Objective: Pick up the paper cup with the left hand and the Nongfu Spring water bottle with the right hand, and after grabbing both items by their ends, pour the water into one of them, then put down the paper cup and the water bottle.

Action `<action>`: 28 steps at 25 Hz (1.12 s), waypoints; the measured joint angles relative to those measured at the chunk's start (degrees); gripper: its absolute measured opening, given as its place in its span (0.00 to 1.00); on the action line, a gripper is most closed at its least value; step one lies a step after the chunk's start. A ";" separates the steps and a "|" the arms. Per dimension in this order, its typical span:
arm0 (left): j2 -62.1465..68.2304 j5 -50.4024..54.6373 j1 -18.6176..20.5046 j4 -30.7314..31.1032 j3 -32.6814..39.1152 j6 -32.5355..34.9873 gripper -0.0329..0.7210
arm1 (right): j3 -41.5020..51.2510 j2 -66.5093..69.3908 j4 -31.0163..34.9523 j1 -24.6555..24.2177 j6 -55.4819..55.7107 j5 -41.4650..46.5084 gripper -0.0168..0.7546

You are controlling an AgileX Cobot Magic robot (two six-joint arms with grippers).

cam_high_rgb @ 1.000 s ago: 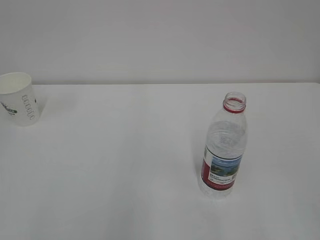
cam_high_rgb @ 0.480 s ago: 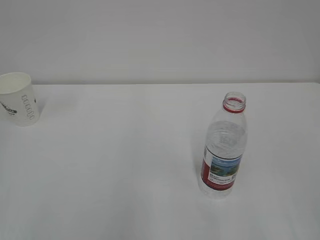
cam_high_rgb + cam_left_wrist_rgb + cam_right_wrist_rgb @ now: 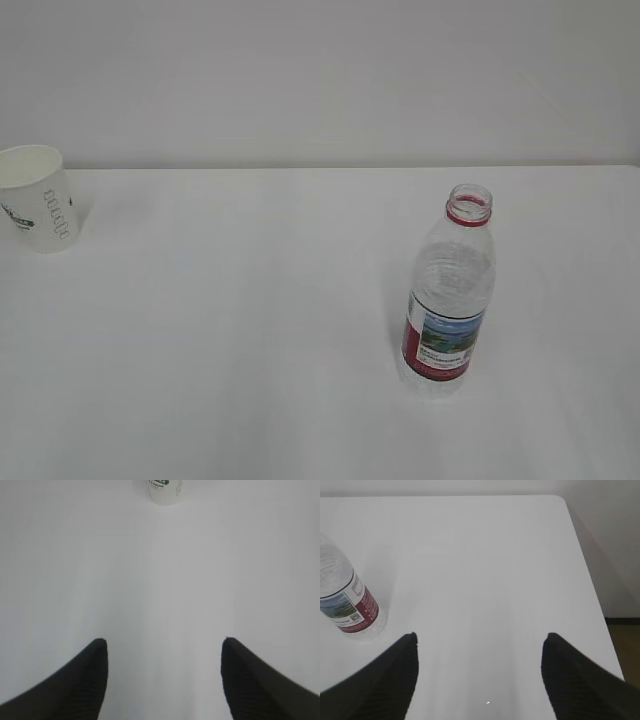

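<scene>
Two items upright on white table [image 3: 250,330]: paper cup [image 3: 38,211] far left of Nongfu Spring water bottle [image 3: 448,292], well apart, presumably one per arm. Left hand [image 3: 162,652], right hand [image 3: 479,647]: jaws wide, empty, neither touching anything.

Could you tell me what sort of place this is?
Probably a lab test bench: a bare white table against a plain wall, holding only a paper cup and an uncapped water bottle.
</scene>
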 joint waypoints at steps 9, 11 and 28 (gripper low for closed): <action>5.18 -0.14 0.00 1.48 0.00 0.00 0.73 | 0.00 0.71 -1.07 0.00 0.00 -3.45 0.77; 5.25 -0.21 0.00 1.64 0.00 0.00 0.73 | 0.00 0.71 -1.16 0.00 0.17 -3.68 0.77; 11.89 -16.81 0.00 2.49 -0.32 0.00 0.68 | 0.00 5.28 -1.20 0.00 3.88 -12.40 0.77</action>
